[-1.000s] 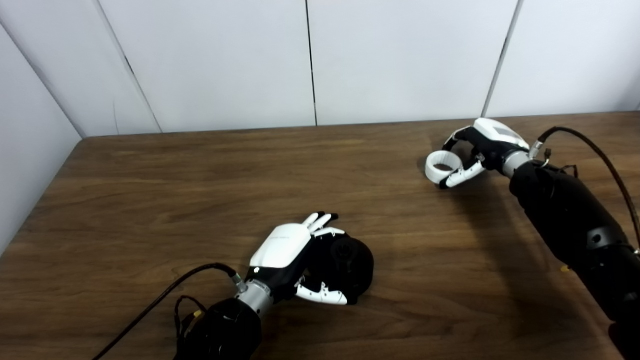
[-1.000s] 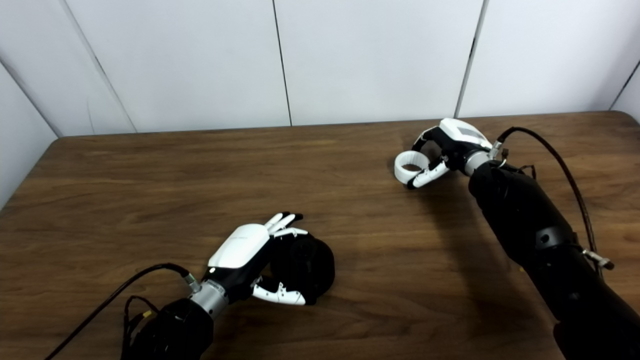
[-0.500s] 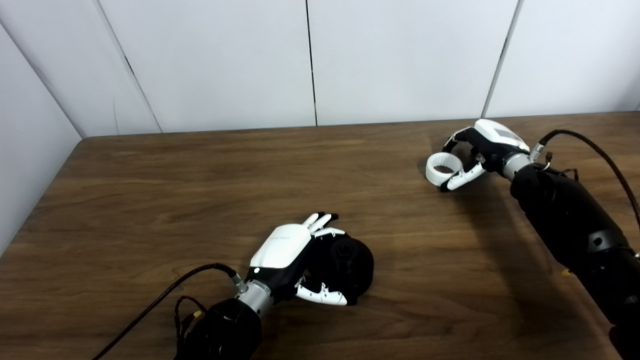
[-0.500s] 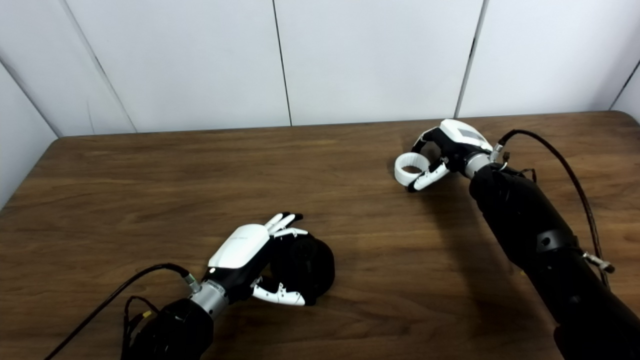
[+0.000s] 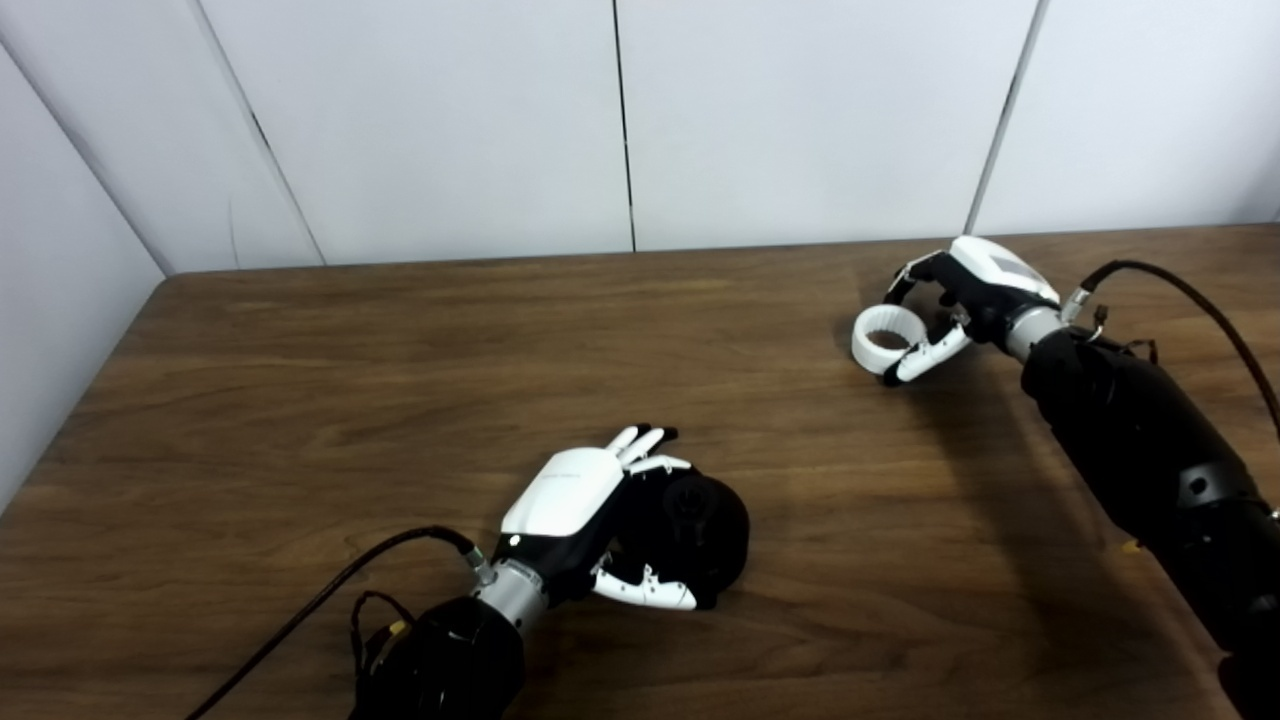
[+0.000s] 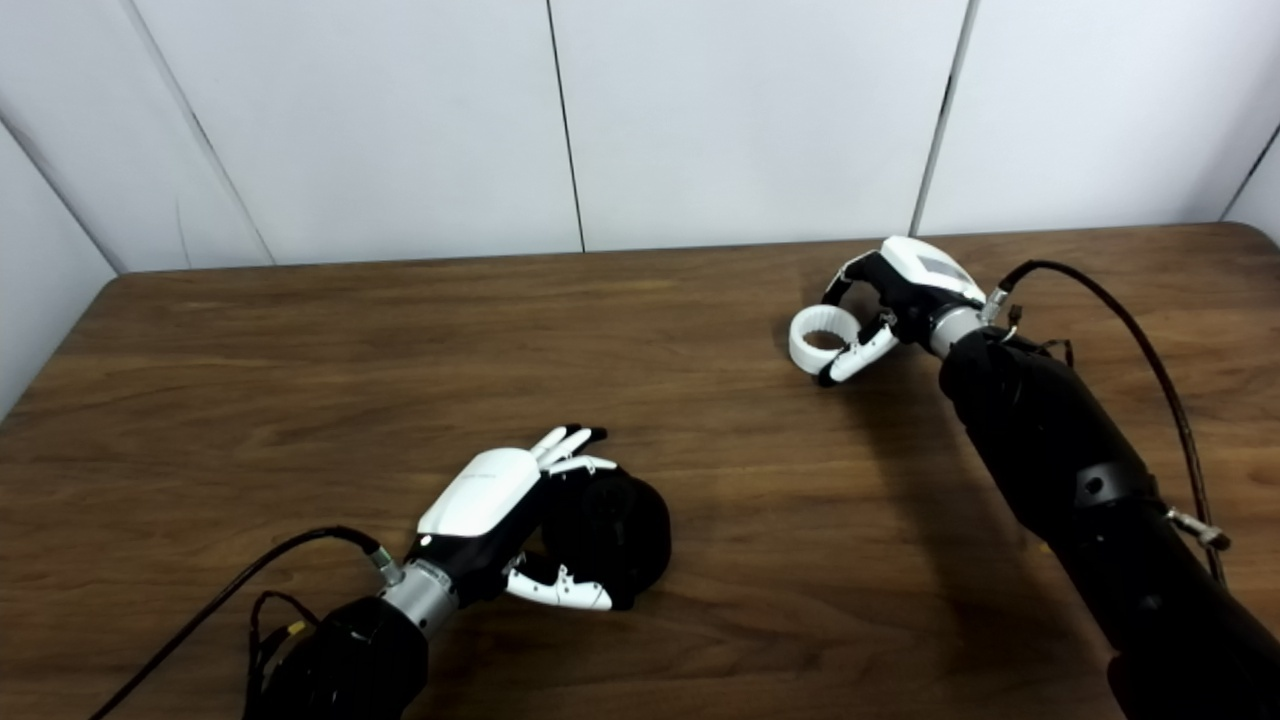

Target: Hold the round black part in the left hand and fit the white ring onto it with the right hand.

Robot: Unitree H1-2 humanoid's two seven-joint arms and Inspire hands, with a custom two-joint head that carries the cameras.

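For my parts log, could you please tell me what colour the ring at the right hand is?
White; the ring shows best in the left eye view.

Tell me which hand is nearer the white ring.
Right. The right hand has its fingers around the white ring at the table's far right. The left hand is far off, near the front, wrapped on the round black part.

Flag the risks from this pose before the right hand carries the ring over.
1. The right hand seems to hold the white ring only between thumb and fingers at its near edge; it could slip or tilt in transit.
2. The left hand wraps the round black part, which looks still against the table; its fingers may block the ring's seat.
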